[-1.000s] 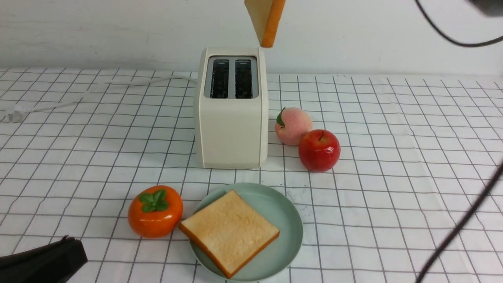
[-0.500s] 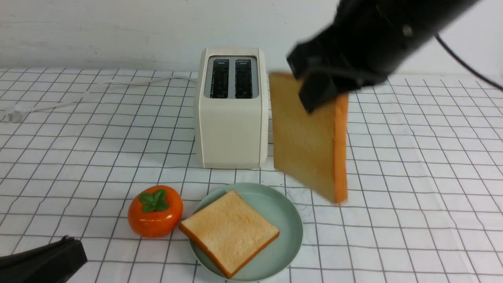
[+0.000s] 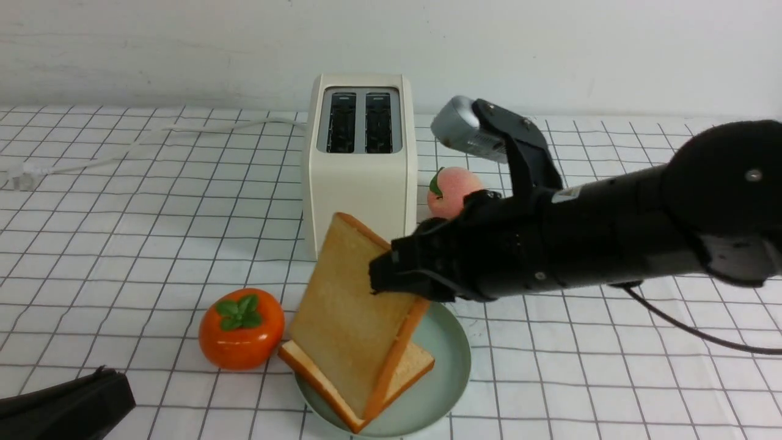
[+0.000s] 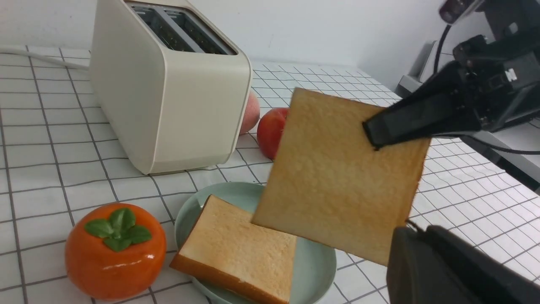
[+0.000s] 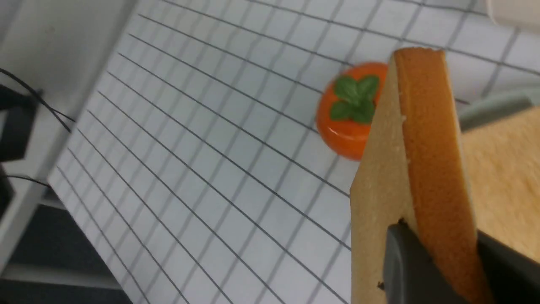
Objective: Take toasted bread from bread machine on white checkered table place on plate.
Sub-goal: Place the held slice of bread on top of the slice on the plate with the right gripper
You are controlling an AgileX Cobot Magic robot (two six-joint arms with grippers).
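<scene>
Pinching a golden-tan square toast slice (image 3: 348, 305) by its upper edge, the black right gripper (image 3: 382, 278) leans it over the flat slice (image 3: 416, 366) on the round mint-green plate (image 3: 455, 366), lower centre, likely to stack it; left gripper (image 3: 91, 394), lower left, pressed together.

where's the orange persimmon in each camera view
Front view: the persimmon sits low and left of centre on the checkered cloth, just left of the mint plate.
Left wrist view: the persimmon is beside the plate's rim, nearer the camera than the toaster.
Right wrist view: the persimmon is partly hidden behind the held toast slice.
Shared landmark: the held toast slice, tilted over the plate, shows in all three.
</scene>
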